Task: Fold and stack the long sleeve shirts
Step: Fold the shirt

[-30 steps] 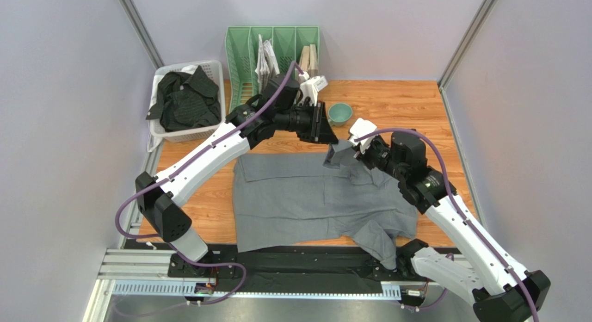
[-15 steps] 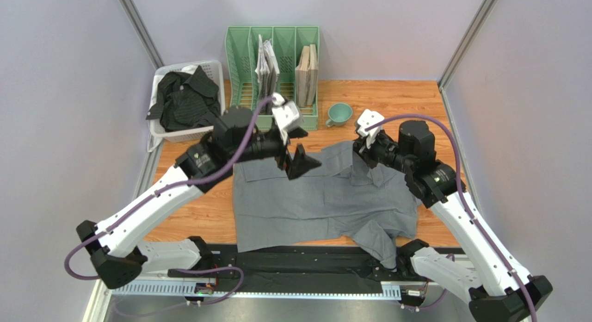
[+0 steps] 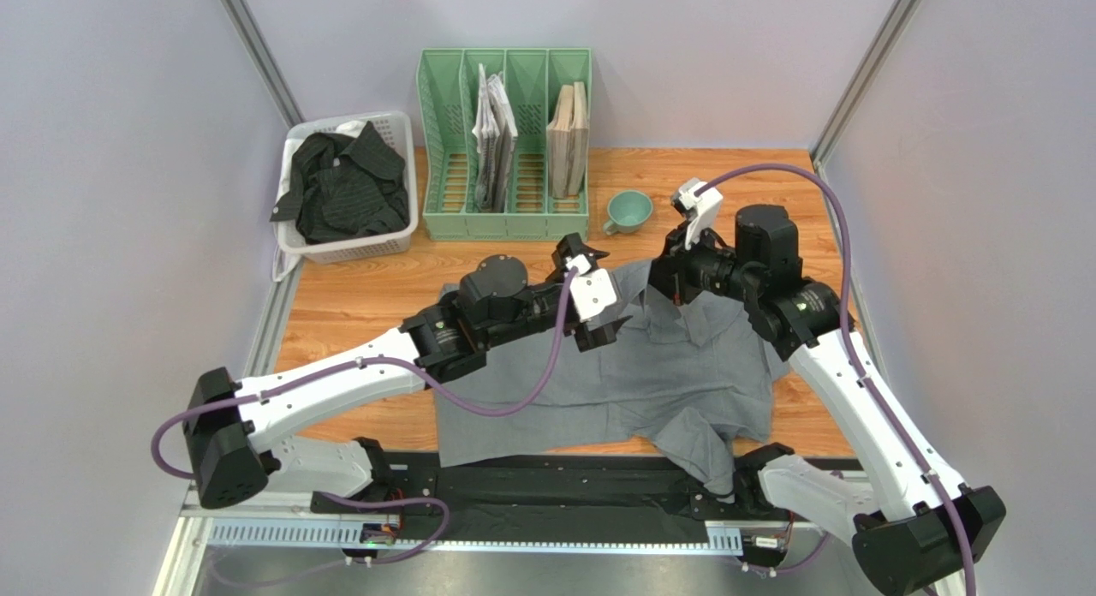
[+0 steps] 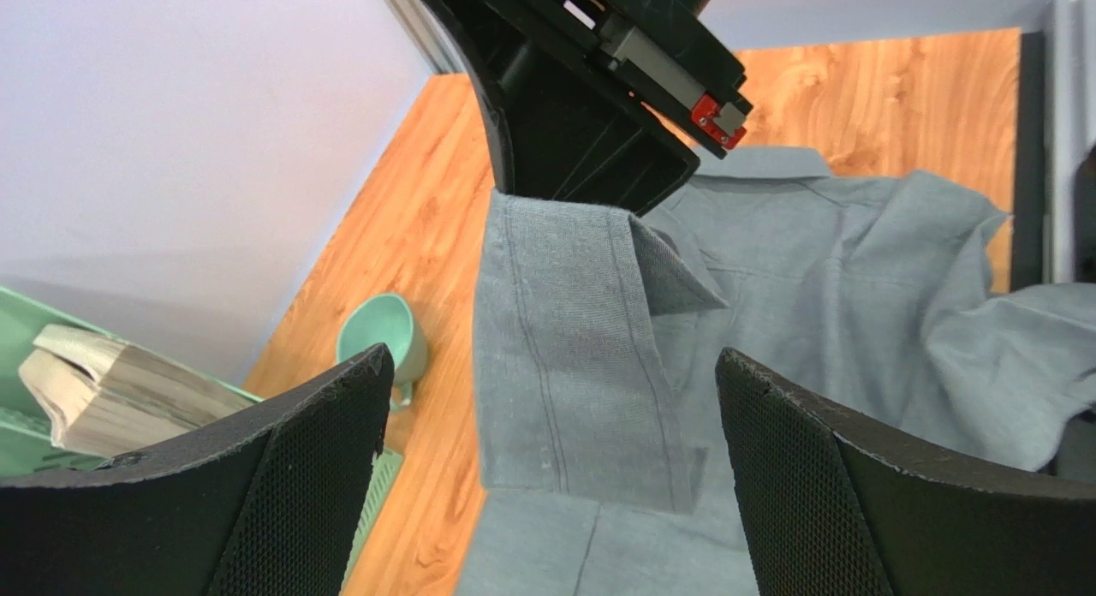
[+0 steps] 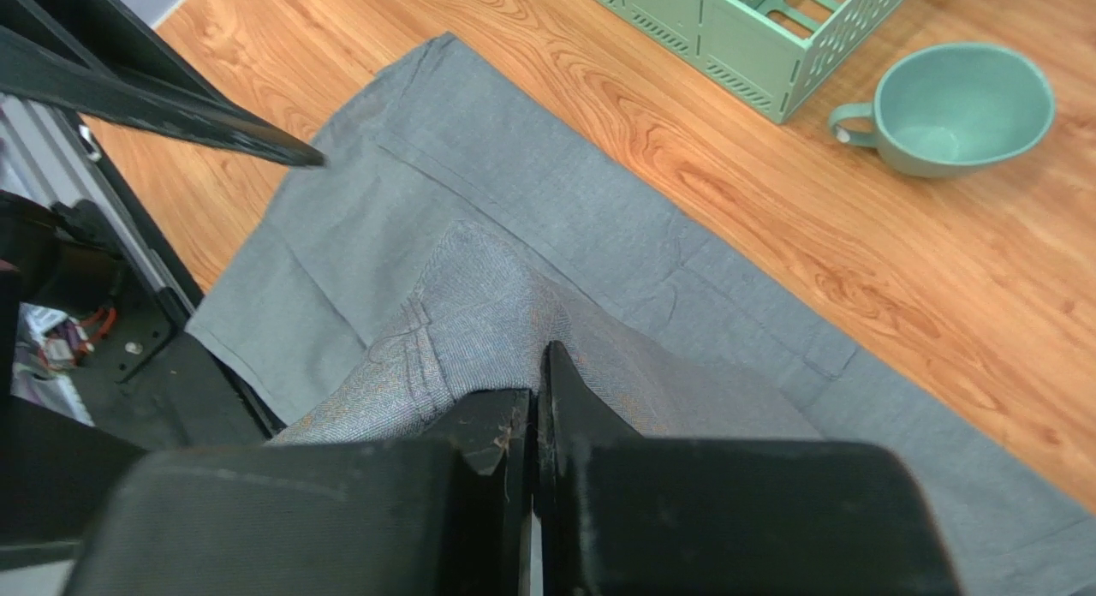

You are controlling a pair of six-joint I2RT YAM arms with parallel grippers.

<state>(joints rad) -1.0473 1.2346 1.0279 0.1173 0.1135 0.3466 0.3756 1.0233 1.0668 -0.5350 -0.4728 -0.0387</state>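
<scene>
Over on the far left, white basket (image 3: 347, 247) with the black striped shirt (image 3: 337, 185) dumped inside in a heap, zero folding done on that one. Right next to it, green file rack (image 3: 444, 134) with some books and papers in the slots, not part of the job. Moving toward the middle of the table (image 3: 360, 301): left pincer (image 4: 553, 359) spread wide open, gripping nothing, hovering high over the grey shirt (image 3: 566, 397) and pointed at the raised sleeve (image 4: 566, 352). Grey shirt mostly laid out flat across the middle of the table, a few wrinkles, one arm of it bunched up at the near right and lapping onto the black rail (image 3: 540, 474). Bit further right, right pincer (image 5: 542, 378) pressed tight together on the cuff end of that raised sleeve, holding it up off the table above the shirt body. Teal mug (image 3: 628, 211) behind all that, just beside the rack corner, clear of the cloth. Progress-wise, pretty early days by the look of it: maybe mid first sleeve fold on the grey one, body folds not yet done, black shirt not even out of the basket, no stack anywhere. Lots left.
</scene>
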